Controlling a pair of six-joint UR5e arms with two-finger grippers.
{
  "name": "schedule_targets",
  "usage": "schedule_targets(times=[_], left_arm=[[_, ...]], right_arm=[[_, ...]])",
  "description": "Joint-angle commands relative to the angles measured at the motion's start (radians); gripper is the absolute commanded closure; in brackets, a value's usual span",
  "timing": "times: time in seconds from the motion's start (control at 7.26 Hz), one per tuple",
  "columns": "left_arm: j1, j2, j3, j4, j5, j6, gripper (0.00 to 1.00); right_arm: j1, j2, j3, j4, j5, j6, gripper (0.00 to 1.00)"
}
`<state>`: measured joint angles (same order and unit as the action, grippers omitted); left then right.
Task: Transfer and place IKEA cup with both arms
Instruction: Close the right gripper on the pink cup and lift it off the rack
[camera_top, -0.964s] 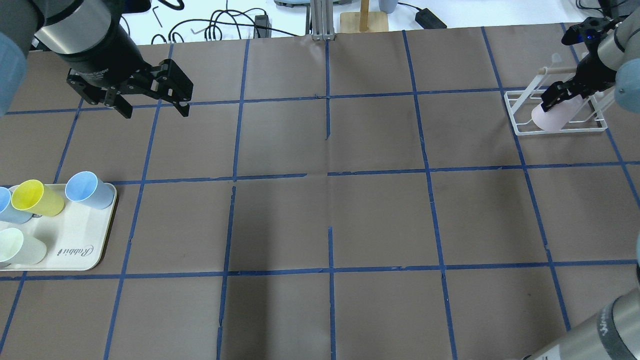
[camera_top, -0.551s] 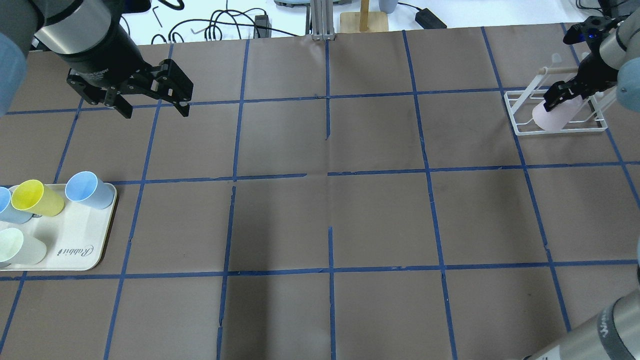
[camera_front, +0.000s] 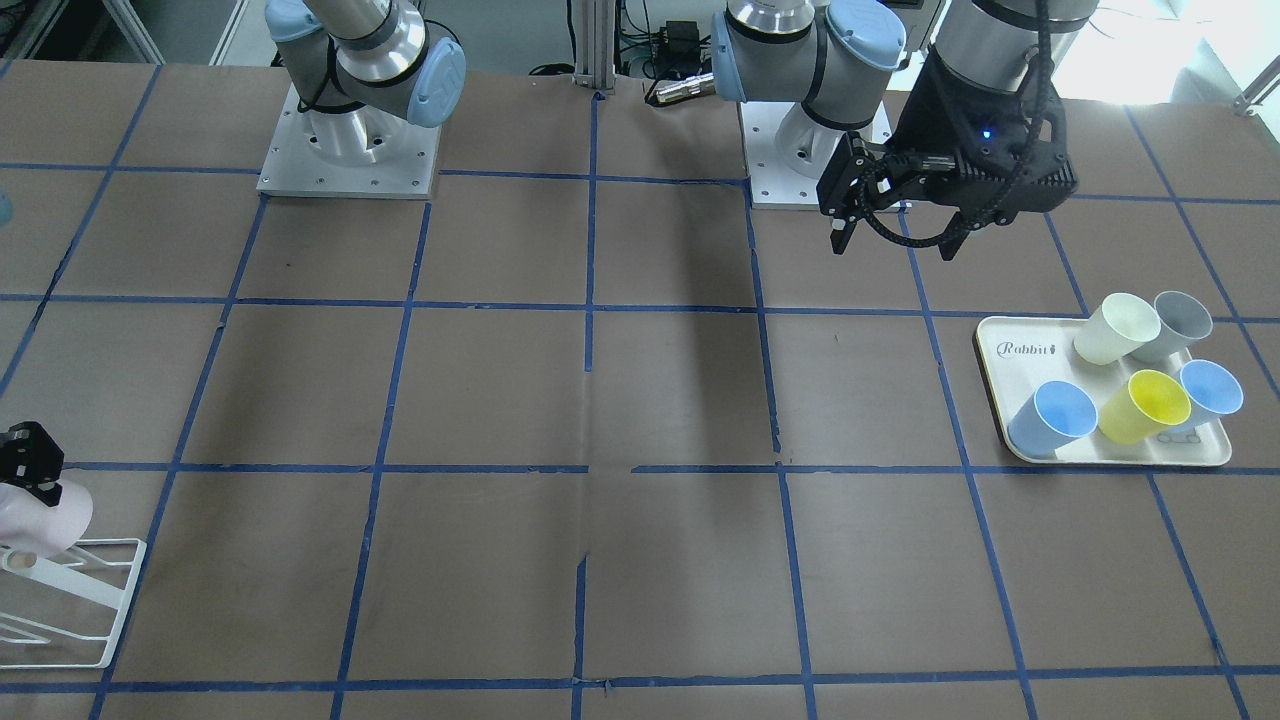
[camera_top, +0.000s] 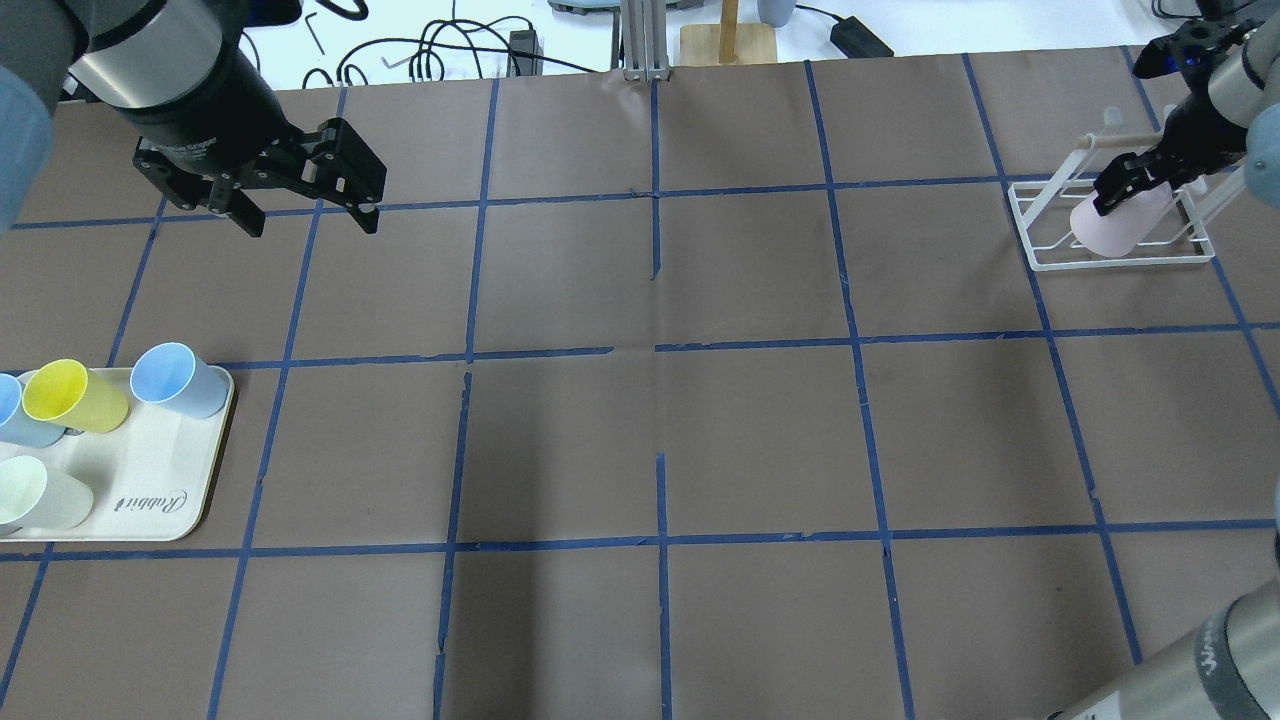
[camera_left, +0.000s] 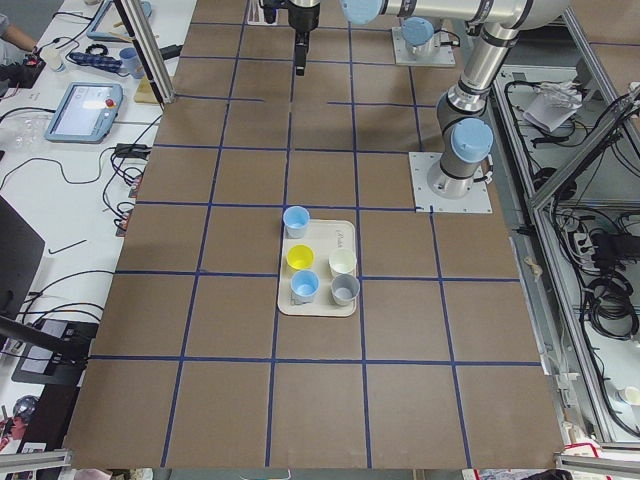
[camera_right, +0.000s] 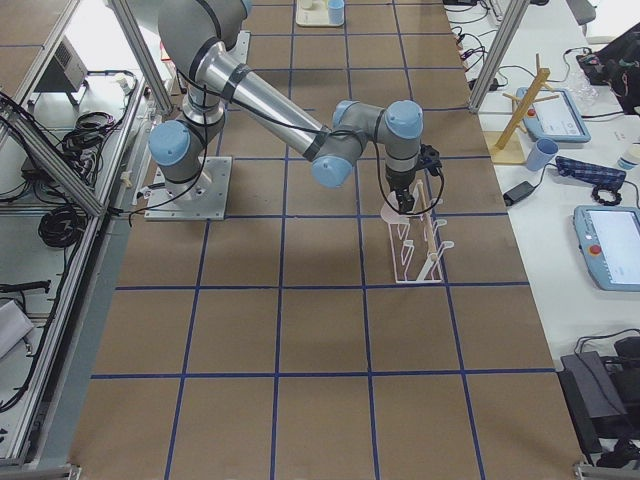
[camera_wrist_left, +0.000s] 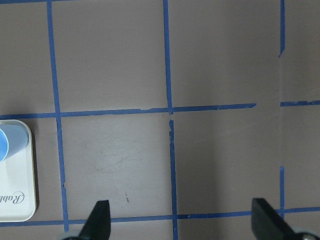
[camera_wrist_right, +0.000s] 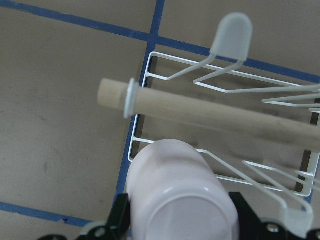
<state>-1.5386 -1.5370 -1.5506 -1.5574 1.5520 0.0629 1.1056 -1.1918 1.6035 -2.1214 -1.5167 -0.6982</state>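
Note:
The pale pink IKEA cup (camera_top: 1115, 228) lies tilted over the white wire rack (camera_top: 1040, 262) at the far right of the table. My right gripper (camera_top: 1125, 195) is shut on it, one finger on each side. In the right wrist view the cup (camera_wrist_right: 180, 195) sits between the fingers, bottom end toward the camera, above the rack's wires (camera_wrist_right: 150, 75) and next to a wooden dowel (camera_wrist_right: 200, 112). The cup also shows at the left edge of the front-facing view (camera_front: 40, 520). My left gripper (camera_top: 305, 215) hangs open and empty over the far left of the table.
A cream tray (camera_top: 150, 500) at the left edge holds a light blue cup (camera_top: 175, 380), a yellow cup (camera_top: 70, 395), a cream-white cup (camera_top: 30, 495) and others. Brown paper with a blue tape grid covers the table. Cables and a wooden stand lie beyond the far edge.
My right gripper has moved a little up and to the right in the overhead view, and the pink cup has moved with it. The left arm has not moved.

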Motion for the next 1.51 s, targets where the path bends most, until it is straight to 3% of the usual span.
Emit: schedule_targets(times=[0.0, 0.55, 0.96, 1.38], left_arm=[[0.002, 0.0, 0.001, -0.001, -0.001, 0.0, 0.0], [0.0, 0.0, 0.001, -0.001, -0.003, -0.002, 0.0], [0.002, 0.0, 0.0, -0.001, -0.003, -0.002, 0.0], [0.049, 0.006, -0.012, -0.041, -0.191, -0.006, 0.0]], right_arm=[[0.0, -0.026, -0.065, 0.126, -0.014, -0.001, 0.74], [0.0, -0.098, -0.102, 0.23, -0.045, -0.012, 0.76], [0.017, -0.21, -0.102, 0.348, 0.001, -0.058, 0.79], [0.036, -0.267, -0.1, 0.654, 0.382, -0.075, 0.8]])
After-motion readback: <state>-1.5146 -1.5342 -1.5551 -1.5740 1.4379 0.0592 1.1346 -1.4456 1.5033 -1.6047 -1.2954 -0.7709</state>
